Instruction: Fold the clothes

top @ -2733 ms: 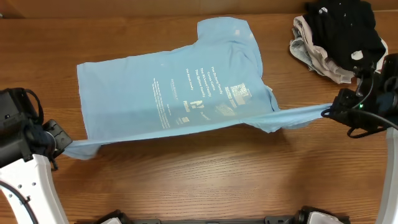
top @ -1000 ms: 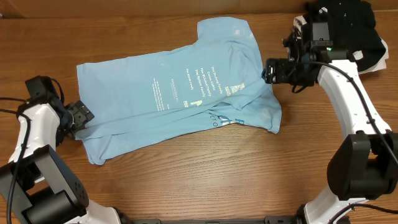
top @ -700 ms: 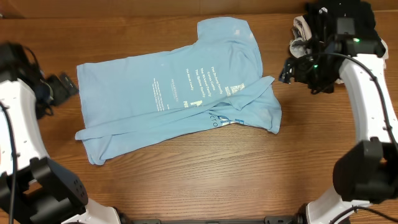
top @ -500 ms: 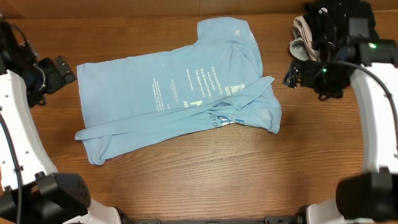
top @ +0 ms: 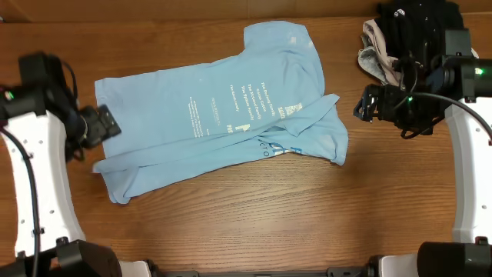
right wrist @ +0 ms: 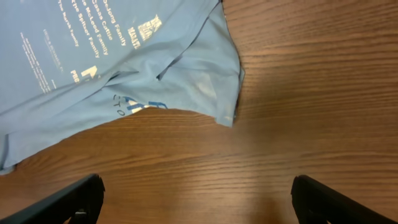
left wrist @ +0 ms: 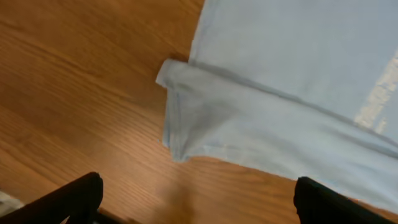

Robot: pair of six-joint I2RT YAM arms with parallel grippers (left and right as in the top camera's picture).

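A light blue T-shirt (top: pixel 223 115) with white print lies flat on the wooden table, its lower edge folded up over the body as a long strip. My left gripper (top: pixel 104 127) hovers open just off the shirt's left edge. In the left wrist view the folded corner (left wrist: pixel 177 118) lies ahead of the open left gripper (left wrist: pixel 196 202), which holds nothing. My right gripper (top: pixel 367 102) is open to the right of the shirt, apart from it. The right wrist view shows the shirt's right corner (right wrist: pixel 211 81) beyond the empty right gripper (right wrist: pixel 198 196).
A pile of black and beige clothes (top: pixel 415 38) sits at the back right corner, close behind the right arm. Bare wooden table (top: pixel 254 215) stretches in front of the shirt.
The stretched lower edge was laid over the shirt and let go. The left gripper swung back and returned beside the left edge; the right gripper drew away to the right.
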